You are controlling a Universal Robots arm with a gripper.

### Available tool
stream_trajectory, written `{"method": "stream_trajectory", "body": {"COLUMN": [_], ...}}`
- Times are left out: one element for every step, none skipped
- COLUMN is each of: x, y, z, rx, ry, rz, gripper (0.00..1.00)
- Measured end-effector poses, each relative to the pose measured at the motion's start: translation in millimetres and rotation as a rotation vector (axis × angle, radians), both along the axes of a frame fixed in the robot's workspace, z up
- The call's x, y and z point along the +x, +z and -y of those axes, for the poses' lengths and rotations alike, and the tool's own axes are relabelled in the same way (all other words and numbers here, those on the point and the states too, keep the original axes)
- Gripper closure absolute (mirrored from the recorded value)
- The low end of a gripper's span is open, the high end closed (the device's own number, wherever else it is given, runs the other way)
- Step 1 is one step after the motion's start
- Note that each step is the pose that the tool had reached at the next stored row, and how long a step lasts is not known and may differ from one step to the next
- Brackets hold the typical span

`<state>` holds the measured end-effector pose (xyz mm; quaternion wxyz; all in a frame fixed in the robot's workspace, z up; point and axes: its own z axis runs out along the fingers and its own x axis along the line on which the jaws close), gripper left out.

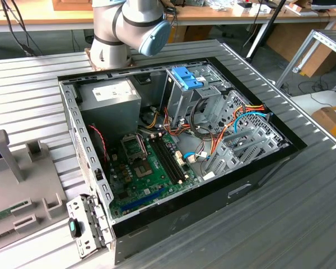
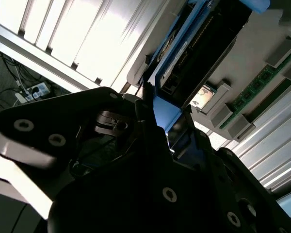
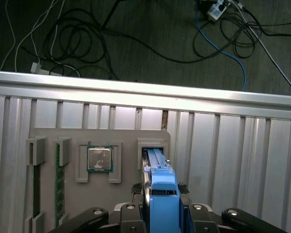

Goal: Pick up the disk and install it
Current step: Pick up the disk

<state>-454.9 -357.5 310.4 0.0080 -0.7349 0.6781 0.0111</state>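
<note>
The disk (image 3: 162,194) stands on edge in a slot of a grey holder plate (image 3: 77,204), its bright blue carrier rail facing the camera in the first wrist view. My gripper (image 3: 159,187) straddles it, with a dark finger pad (image 3: 135,187) close against each side of the blue rail. In the second wrist view the disk (image 2: 199,43) shows its dark body and blue rail running away from my gripper (image 2: 160,121). The open computer case (image 1: 257,179) lies in the middle of the exterior view, with a drive cage (image 1: 185,98) at its back.
The holder plate also carries a processor chip (image 3: 99,158) and a memory stick (image 3: 59,179). Inside the case are a grey power supply (image 1: 111,95), a green motherboard (image 1: 151,168), loose cables and a blue bracket (image 1: 186,77) atop the cage. Beyond the ribbed table edge (image 3: 145,90) cables lie on the floor.
</note>
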Motion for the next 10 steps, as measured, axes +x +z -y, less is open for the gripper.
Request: {"method": "stream_trajectory", "body": {"x": [0.0, 0.0, 0.0, 0.0, 0.0, 0.0, 0.0, 0.0, 0.0, 0.0], "y": [0.0, 0.0, 0.0, 0.0, 0.0, -0.1, -0.1, -0.1, -0.1, -0.1], "z": [0.0, 0.0, 0.0, 0.0, 0.0, 0.0, 0.0, 0.0, 0.0, 0.0], "rx": [0.0, 0.0, 0.0, 0.0, 0.0001, 0.0, 0.0, 0.0, 0.0, 0.0], "ry": [0.0, 0.0, 0.0, 0.0, -0.007, -0.02, -0.037, -0.04, -0.04, -0.04], "rz": [0.0, 0.0, 0.0, 0.0, 0.0, 0.0, -0.0001, -0.0001, 0.0, 0.0], "gripper": [0.63, 0.63, 0.63, 0.63, 0.63, 0.63, 0.63, 0.63, 0.63, 0.63]}}
